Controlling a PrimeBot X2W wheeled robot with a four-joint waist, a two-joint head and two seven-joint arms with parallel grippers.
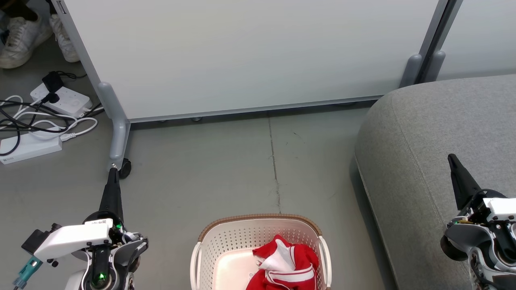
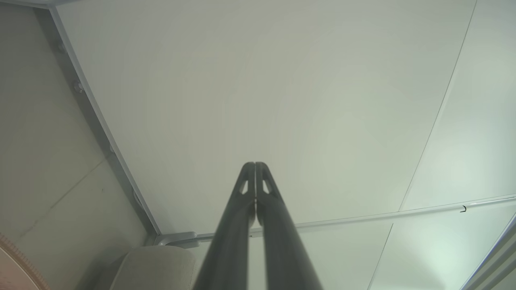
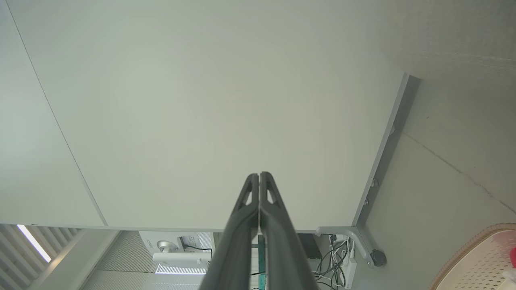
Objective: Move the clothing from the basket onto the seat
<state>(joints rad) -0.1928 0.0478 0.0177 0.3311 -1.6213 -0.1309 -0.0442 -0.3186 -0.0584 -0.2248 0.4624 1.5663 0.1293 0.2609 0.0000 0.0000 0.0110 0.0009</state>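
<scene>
The red clothing (image 1: 284,264) lies bunched at bottom centre, in the right half of the basket (image 1: 258,219); the seat (image 1: 423,133) fills the right side. My left gripper (image 1: 112,173) and right gripper (image 1: 451,159) are pinched together, empty. I'd spread one wide first, then come down on the raised fold.

The basket (image 1: 225,262) looks like smooth white plastic pierced with small holes and faintly glossy, and its rim (image 1: 258,218) has a brown woven-look texture. The clothing (image 1: 296,268) inside it is soft bright-red cloth with white trim, matt and creased. The seat (image 1: 423,141) is covered in grey fabric with a fine, slightly rough grain. The floor (image 1: 201,177) is smooth, matt grey with a thin seam line. The partition panel (image 1: 242,52) is pale, flat and matt, on smooth grey legs (image 1: 117,133) that look like painted metal. The left tool (image 1: 112,177) and right tool (image 1: 453,163) have dark, matt, plastic-looking fingers.
</scene>
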